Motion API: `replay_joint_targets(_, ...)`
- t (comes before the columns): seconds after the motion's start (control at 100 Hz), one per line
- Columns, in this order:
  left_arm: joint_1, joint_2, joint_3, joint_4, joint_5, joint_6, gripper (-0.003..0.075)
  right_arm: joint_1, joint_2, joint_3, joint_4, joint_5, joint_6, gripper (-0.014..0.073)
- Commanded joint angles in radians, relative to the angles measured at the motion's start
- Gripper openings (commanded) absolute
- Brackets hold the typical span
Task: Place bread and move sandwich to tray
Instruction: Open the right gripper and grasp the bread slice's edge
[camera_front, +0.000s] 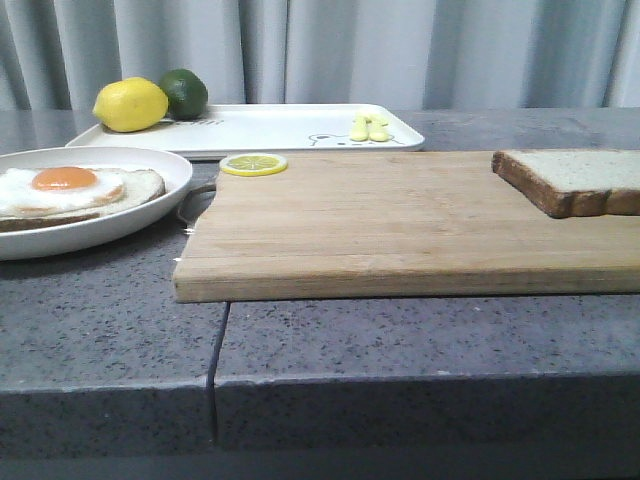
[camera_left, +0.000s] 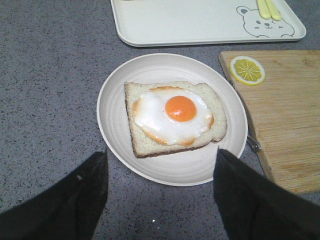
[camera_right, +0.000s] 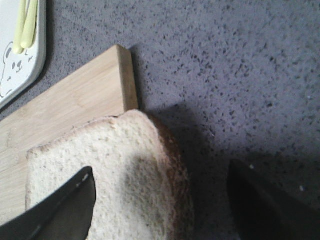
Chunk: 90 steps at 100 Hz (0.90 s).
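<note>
Front view showed no arms; wrist views showed left gripper (camera_left: 160, 192) spread open above the sandwich (camera_left: 175, 117), right gripper (camera_right: 160, 205) open astride the bread (camera_right: 115, 170) at the cutting board's (camera_right: 75, 100) right corner.

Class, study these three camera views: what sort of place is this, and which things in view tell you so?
Probably a kitchen-style worktop staged for food preparation: a speckled grey stone counter, a wooden cutting board bearing a slice of bread, and a fried egg on bread on a white plate. Grey curtains behind hint at a mock-up.
</note>
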Motion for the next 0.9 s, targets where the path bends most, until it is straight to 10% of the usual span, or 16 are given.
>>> replay_joint_targets(0.0, -0.009, 0.002, -0.034, -0.024, -0.053, -0.002, 0.0417, -0.007, -0.014, -0.03, 0.046, 0.04, -0.021, 0.0553)
replay_joint_targets(0.62, -0.009, 0.002, -0.034, -0.024, -0.053, -0.002, 0.0417, -0.007, 0.042, -0.03, 0.054, 0.153, -0.038, 0.054)
replay_joint_targets(0.89, -0.009, 0.002, -0.034, -0.024, -0.053, -0.002, 0.0417, -0.007, 0.043, -0.03, 0.052, 0.115, -0.038, 0.0113)
